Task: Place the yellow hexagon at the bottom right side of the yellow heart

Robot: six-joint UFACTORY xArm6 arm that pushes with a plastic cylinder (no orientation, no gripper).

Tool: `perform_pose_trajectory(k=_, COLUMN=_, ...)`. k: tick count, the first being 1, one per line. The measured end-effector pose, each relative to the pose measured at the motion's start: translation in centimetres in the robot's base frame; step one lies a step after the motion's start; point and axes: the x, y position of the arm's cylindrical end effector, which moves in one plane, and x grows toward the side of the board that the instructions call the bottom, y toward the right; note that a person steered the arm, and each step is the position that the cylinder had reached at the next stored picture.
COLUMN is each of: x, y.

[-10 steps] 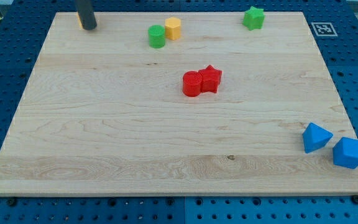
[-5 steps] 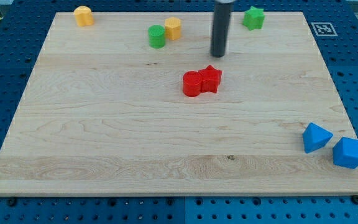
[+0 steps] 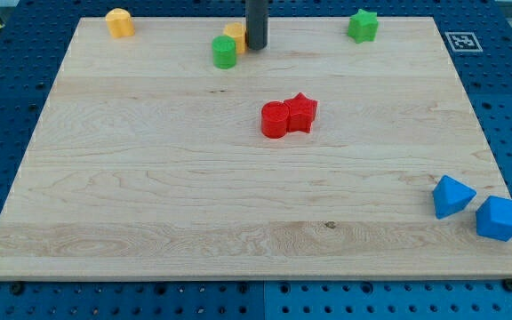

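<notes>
The dark rod comes straight down from the view's top; it has no jaws. My tip rests against the right side of the yellow hexagon, partly hiding it, so its facing cannot be told. A green cylinder touches its lower left. The yellow heart sits far left.

Yellow hexagon: small yellow block at the counter's top edge, a bit left of centre, sitting flat, right side partly hidden behind the dark rod. Six-sided shape hard to confirm from here. Touching or just beside a green block at its 7 o'clock.

Yellow heart: small yellow block in the counter's top-left corner, flat, alone. Heart outline not clear. It lies well apart from the hexagon, at about its 9 o'clock.
</notes>
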Motion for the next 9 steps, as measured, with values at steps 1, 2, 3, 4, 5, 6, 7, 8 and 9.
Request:
perform_pose_trajectory(k=1, x=-0.3, y=-0.1)
perform_pose_trajectory(k=2, x=-0.1, y=-0.6)
perform_pose_trajectory(k=3, x=0.4, y=-2.5)
perform_pose_trajectory(k=4, x=0.8, y=-5.3)
perform_pose_trajectory(k=5, x=0.8, y=-8.1)
perform_pose_trajectory(k=6, x=0.8, y=-10.9)
perform_pose_trajectory(k=7, x=0.8, y=-12.7)
perform_pose_trajectory(k=8, x=0.8, y=-13.5)
perform_pose_trajectory(k=9, x=1.0, y=-12.5)
